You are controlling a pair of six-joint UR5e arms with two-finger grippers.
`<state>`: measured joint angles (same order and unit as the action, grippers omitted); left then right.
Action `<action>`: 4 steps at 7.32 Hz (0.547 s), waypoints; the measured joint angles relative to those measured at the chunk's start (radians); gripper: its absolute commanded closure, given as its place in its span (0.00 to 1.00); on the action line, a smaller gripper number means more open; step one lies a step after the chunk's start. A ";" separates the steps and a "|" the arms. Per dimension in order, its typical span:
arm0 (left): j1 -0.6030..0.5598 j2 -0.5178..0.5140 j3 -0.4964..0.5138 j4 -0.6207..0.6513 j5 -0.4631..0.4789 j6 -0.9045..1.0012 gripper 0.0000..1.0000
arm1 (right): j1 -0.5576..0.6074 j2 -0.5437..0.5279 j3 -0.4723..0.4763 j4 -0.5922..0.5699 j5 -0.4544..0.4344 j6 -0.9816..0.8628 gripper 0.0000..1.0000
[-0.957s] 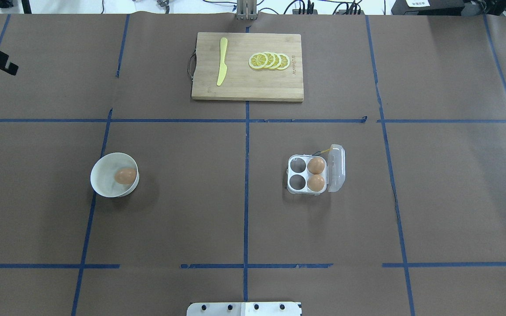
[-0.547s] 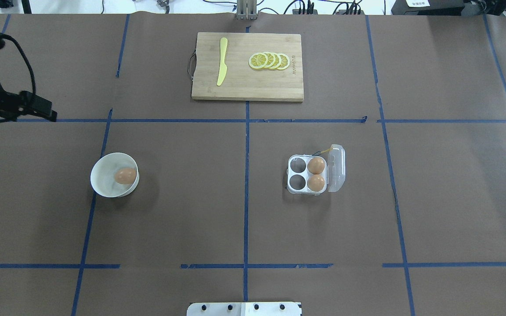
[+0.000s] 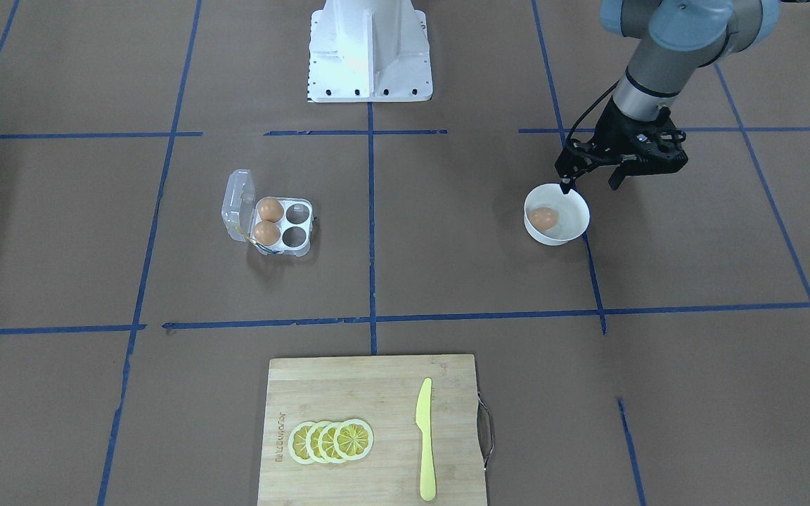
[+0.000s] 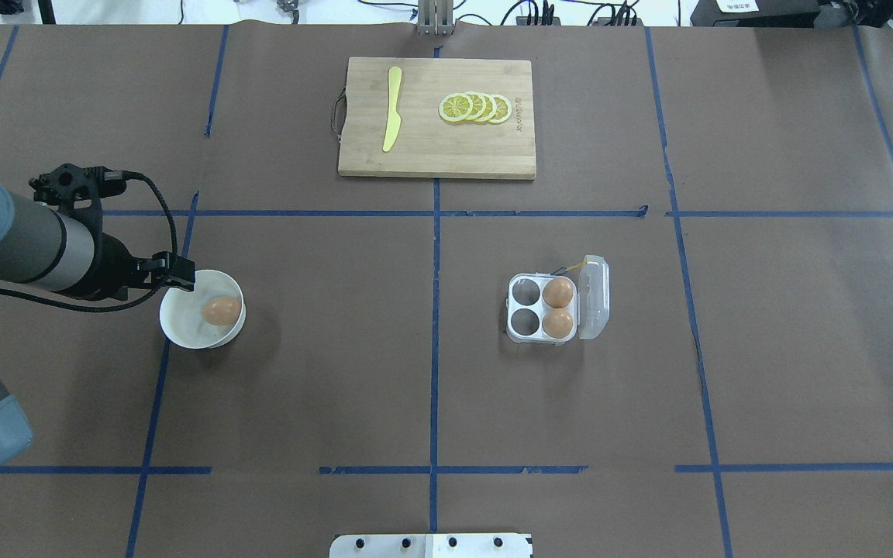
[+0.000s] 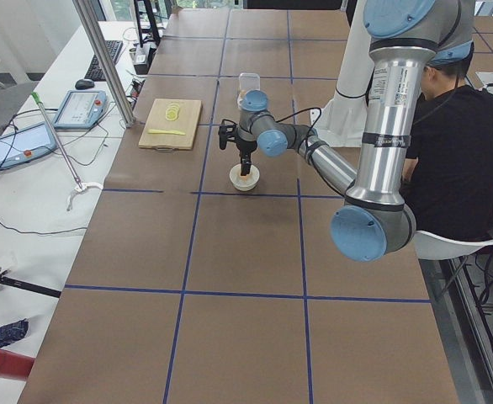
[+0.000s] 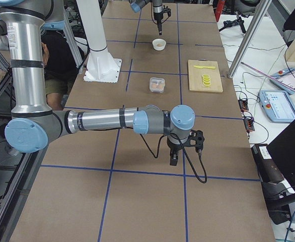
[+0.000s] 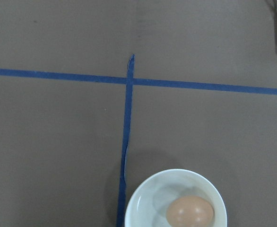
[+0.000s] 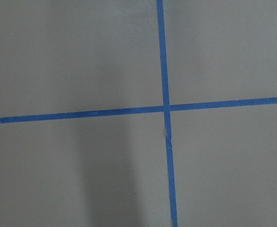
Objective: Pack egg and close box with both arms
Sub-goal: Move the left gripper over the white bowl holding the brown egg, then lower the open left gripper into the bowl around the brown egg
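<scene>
My left tool [image 3: 591, 184] hangs with its black fingers [image 3: 565, 185] spread and nothing between them, over the rim of the white bowl [image 3: 558, 239] on the side toward my own left. The egg [image 4: 221, 311] I want lies on the bowl's floor against the opposite wall. From the tool it is off toward the middle of the bench [image 4: 338, 364] and a little back toward my base. In the left wrist view it sits at the bottom edge, right of centre, so I judge the tool must shift that way before it drops.

The egg's long axis seems to run across that view, though it is small there and I would not swear to it. It is smooth, matte and orange-brown, and on a glossy curved floor I expect it to roll under a careless touch.

The box [image 3: 282, 224] stands well apart, on my right half of the bench. It is thin clear plastic with four round cells. Two other eggs [image 4: 558, 293] fill the cells beside the hinge, and the two empty cells face the bowl. Its lid [image 4: 595, 298] stands open on the far side from the bowl, with a yellow string at the hinge.

My right tool [image 6: 173, 159] shows only in a side view, high over bare brown paper, far from the egg and from the box. I cannot tell whether it is spread or pressed together. The left arm is plainly the nearer one to the egg.
</scene>
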<state>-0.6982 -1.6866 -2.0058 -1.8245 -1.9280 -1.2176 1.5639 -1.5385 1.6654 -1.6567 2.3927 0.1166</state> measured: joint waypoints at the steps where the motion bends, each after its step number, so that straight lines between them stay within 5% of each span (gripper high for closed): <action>1: 0.015 -0.011 0.023 -0.016 0.012 -0.015 0.13 | 0.000 0.000 0.000 0.000 0.001 0.000 0.00; 4: 0.025 -0.069 0.089 -0.031 0.021 -0.023 0.15 | 0.001 0.000 -0.001 0.000 0.002 0.000 0.00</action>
<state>-0.6735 -1.7554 -1.9164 -1.8553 -1.9066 -1.2404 1.5646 -1.5386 1.6644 -1.6567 2.3945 0.1166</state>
